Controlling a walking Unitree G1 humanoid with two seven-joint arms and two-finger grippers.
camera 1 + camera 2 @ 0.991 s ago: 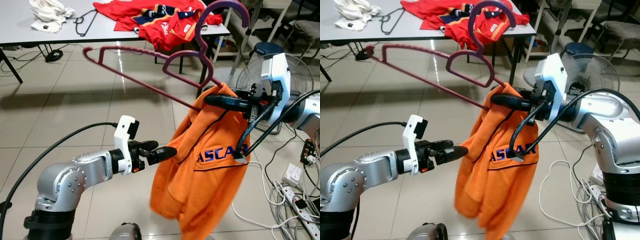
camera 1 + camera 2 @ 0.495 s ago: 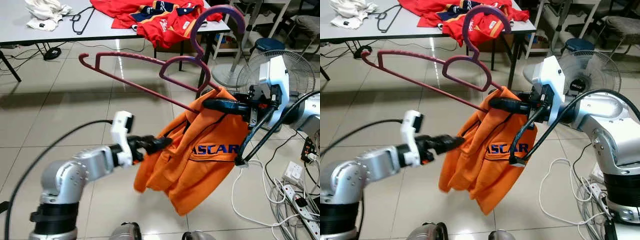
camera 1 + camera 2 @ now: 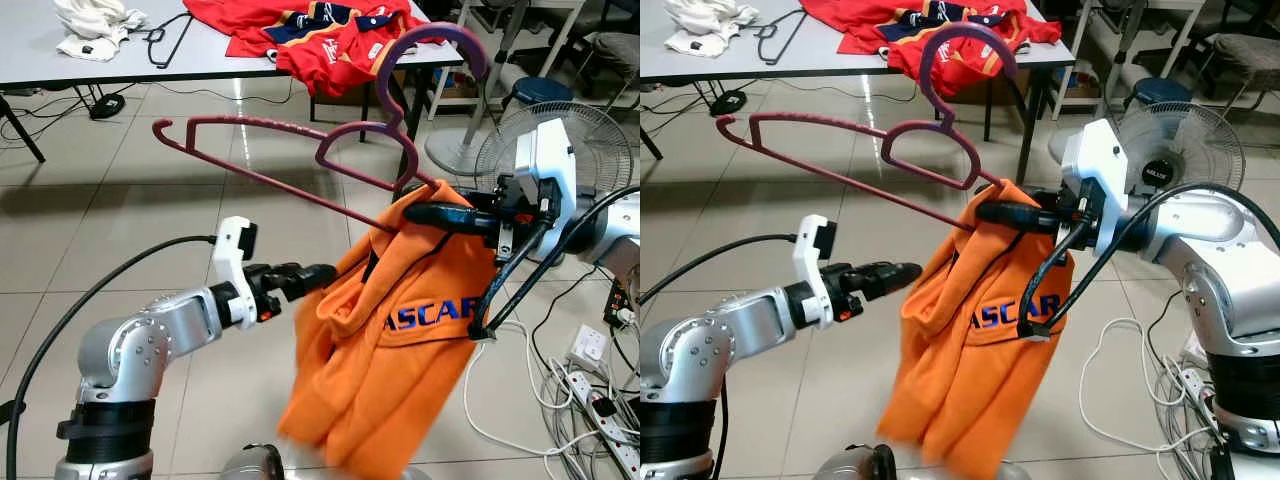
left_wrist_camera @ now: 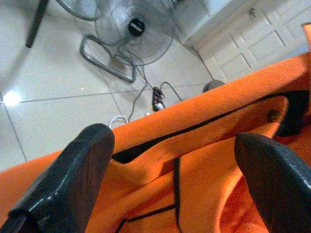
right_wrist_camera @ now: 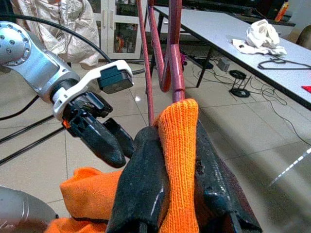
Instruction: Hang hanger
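Hanger [image 3: 300, 160]: dark maroon plastic, long thin bars with a looped neck and a purple-toned hook [image 3: 440, 45] at the top. It was held up in the air in front of the robot, tilted, its free end pointing far left and its right end buried in the cloth at the right gripper.

An orange shirt [image 3: 400, 350] with black piping hung from that right end, bunched at the top, its lower hem blurred. Readable print on the front: "ASCAR" in dark blue letters [image 3: 428, 316].

Right gripper [image 3: 425, 213]: arm came in from the right, forearm roughly level, fingers pointing left. In the right wrist view the two fingers [image 5: 141, 194] were clamped tight on an orange fold of the shirt, with the hanger bar [image 5: 172, 58] rising out just beyond them.

Left gripper [image 3: 310, 276]: arm bent at the elbow low on the left, forearm reaching right, tips just at the shirt's left edge. Left wrist view showed its fingers [image 4: 73, 179] spread wide with orange cloth between and beyond them; nothing gripped.

Far behind: grey table [image 3: 120, 60] with a red jersey [image 3: 320, 35], white cloth [image 3: 95, 25] and a black wire hanger [image 3: 165, 35]. Floor fan [image 3: 520, 150] and power strips [image 3: 600, 400] on the right.
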